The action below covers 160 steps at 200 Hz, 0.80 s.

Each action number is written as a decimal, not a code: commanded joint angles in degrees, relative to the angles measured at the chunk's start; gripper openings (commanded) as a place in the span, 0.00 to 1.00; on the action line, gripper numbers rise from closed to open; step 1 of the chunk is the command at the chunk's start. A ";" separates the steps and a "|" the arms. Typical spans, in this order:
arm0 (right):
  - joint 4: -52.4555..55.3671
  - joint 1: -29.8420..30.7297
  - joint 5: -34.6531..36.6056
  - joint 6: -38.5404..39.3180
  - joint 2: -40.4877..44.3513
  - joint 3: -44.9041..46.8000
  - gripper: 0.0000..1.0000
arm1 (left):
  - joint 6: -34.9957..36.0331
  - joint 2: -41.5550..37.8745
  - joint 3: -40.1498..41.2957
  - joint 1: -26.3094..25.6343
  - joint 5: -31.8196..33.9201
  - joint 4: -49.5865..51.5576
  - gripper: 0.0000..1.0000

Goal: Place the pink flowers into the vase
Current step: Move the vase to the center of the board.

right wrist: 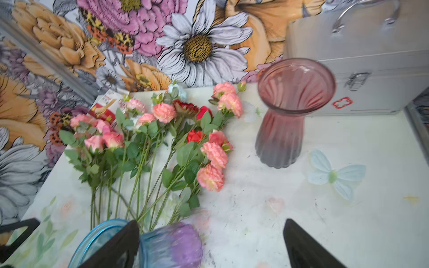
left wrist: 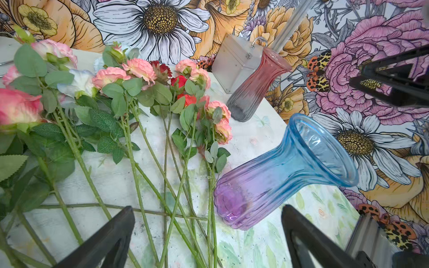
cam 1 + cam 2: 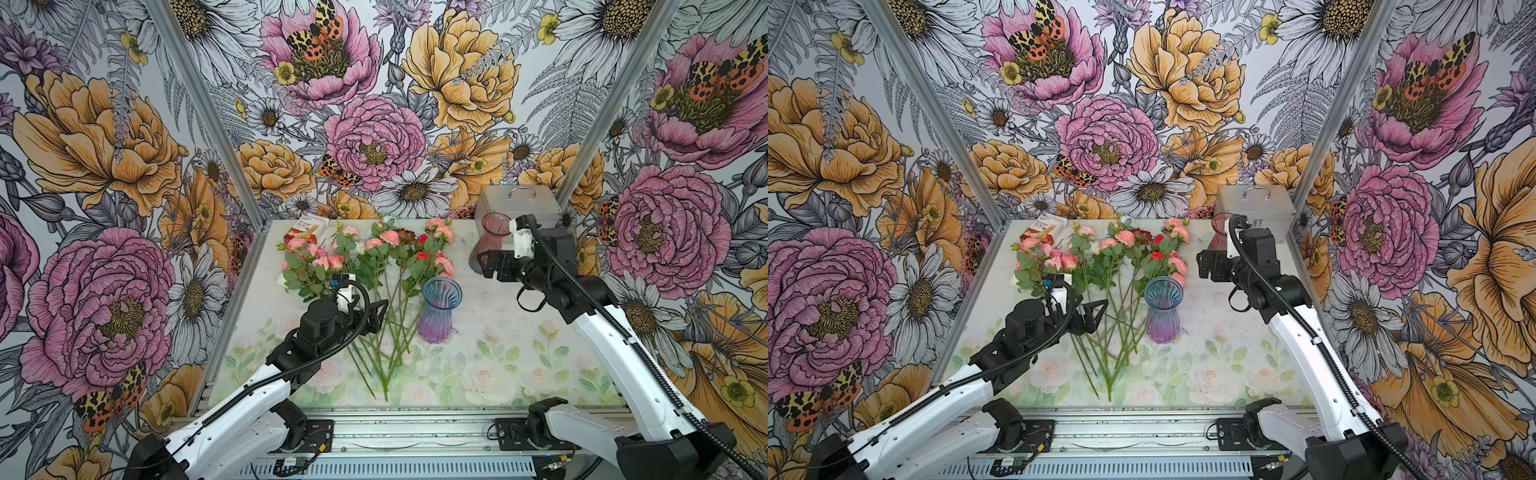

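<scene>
The pink flowers (image 3: 390,237) (image 3: 1125,237) lie on the table in a fan, blooms toward the back wall, green stems crossing near the front. A blue-and-purple glass vase (image 3: 439,311) (image 3: 1163,309) stands upright just right of the stems. A pink-grey glass vase (image 3: 492,237) (image 1: 285,116) stands at the back right. My left gripper (image 3: 380,313) (image 2: 207,210) hovers open over the crossed stems, left of the blue vase (image 2: 278,171), holding nothing. My right gripper (image 3: 488,264) (image 1: 211,223) is open and empty, raised beside the pink-grey vase, right of the blooms (image 1: 163,112).
Red blooms (image 3: 422,241) and a dark maroon one (image 3: 405,236) lie mixed among the pink ones. A silver case (image 3: 517,203) with a handle stands in the back right corner behind the pink-grey vase. A red and white packet (image 3: 305,228) lies at the back left.
</scene>
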<state>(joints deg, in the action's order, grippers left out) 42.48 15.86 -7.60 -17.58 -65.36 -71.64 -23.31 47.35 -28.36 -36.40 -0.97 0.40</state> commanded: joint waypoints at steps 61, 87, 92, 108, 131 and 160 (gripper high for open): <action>15.62 10.13 -3.58 1.90 -9.08 -7.15 0.75 | -1.15 15.62 2.26 -13.12 -5.30 -8.35 0.99; 15.79 10.94 -2.69 2.49 -11.89 -7.60 0.74 | -0.88 22.33 1.07 -17.20 -6.62 -15.47 0.99; 15.79 11.03 -2.55 2.61 -12.40 -7.71 0.73 | -0.47 23.53 0.59 -17.96 -6.28 -16.40 0.99; 15.70 11.30 -2.11 2.78 -13.66 -8.50 0.73 | -0.87 27.61 -0.41 -18.53 -6.92 -21.28 0.99; 15.70 11.56 -0.03 3.21 -16.09 -10.05 0.69 | -3.06 33.18 -0.43 -18.63 -8.70 -32.04 0.99; 15.70 12.00 1.45 3.60 -19.27 -11.51 0.59 | -6.12 39.01 1.39 -18.37 -8.02 -47.03 0.99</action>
<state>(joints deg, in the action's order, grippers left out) 58.02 27.16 -8.80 -14.68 -82.54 -81.03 -26.06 83.02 -27.42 -54.96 -7.79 -29.23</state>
